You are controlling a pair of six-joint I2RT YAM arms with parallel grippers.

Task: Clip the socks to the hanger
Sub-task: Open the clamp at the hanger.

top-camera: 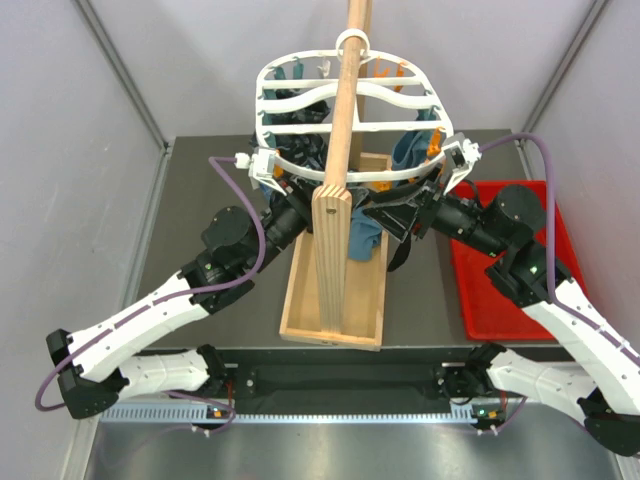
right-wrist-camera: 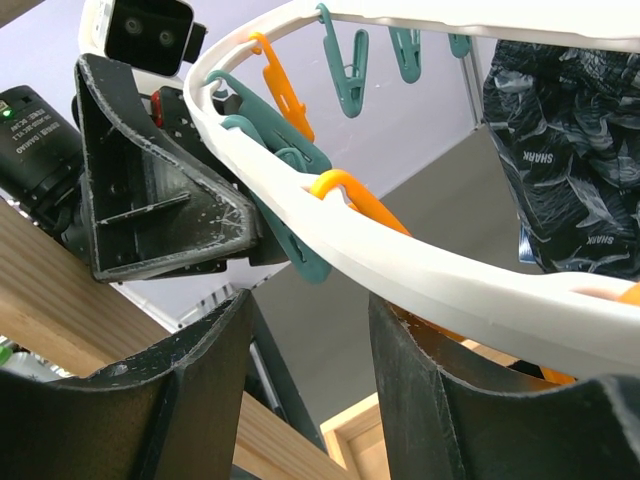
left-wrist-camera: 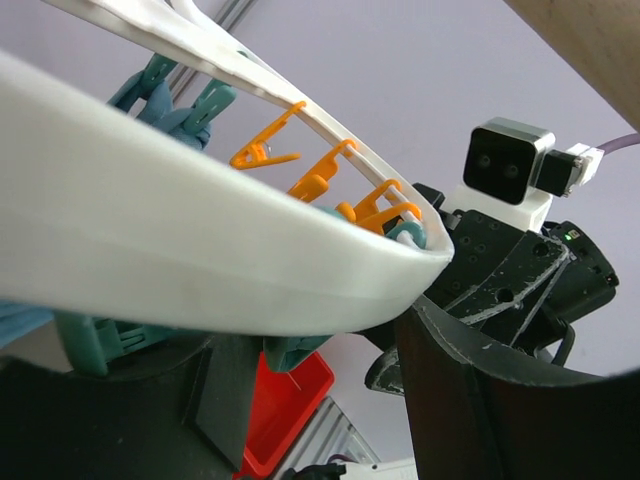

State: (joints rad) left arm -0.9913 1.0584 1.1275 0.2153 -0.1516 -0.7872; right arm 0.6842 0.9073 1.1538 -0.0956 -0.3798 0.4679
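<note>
The white hanger (top-camera: pixel 290 128) hangs on the wooden pole, rimmed with orange and teal clips. Both grippers sit just under its near rim. My left gripper (top-camera: pixel 295 205) is open; in the left wrist view (left-wrist-camera: pixel 320 400) the rim (left-wrist-camera: pixel 200 240) crosses above its jaws and a teal clip (left-wrist-camera: pixel 295 350) hangs between them, untouched. My right gripper (top-camera: pixel 395 215) is open and empty; in the right wrist view (right-wrist-camera: pixel 310 390) the rim (right-wrist-camera: pixel 450 270) passes over its right finger. No plain black sock shows clearly in any view.
The wooden pole (top-camera: pixel 340 150) stands in a tray-like base (top-camera: pixel 300 300) between the arms. Blue-teal cloth (top-camera: pixel 410 150) and dark patterned navy fabric (right-wrist-camera: pixel 570 150) hang from the hanger. A red bin (top-camera: pixel 505 280) lies at the right.
</note>
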